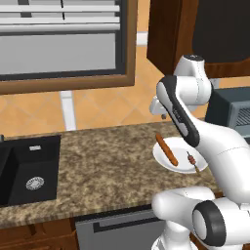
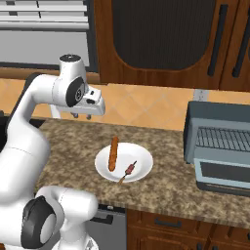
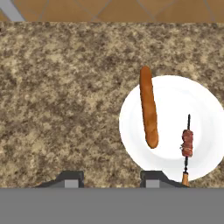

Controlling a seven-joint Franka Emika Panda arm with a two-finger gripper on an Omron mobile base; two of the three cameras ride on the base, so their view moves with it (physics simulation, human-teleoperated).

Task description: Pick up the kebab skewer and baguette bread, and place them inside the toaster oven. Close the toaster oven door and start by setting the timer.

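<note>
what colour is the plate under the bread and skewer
Plain white plate; it shows best in the hand view, against the speckled brown counter.

A speckled brown stone desk (image 3: 65, 109) is spreading beneath the jaws. A white plate (image 3: 173, 94) is resting directly on it, just ahead of the right jaw in the hand view. A grey-blue toaster oven (image 2: 219, 146) is sitting on the desk well off to the plate's far side from the jaws. A black sink (image 1: 29, 168) is sitting sunk into the desk on the opposite side.
</note>
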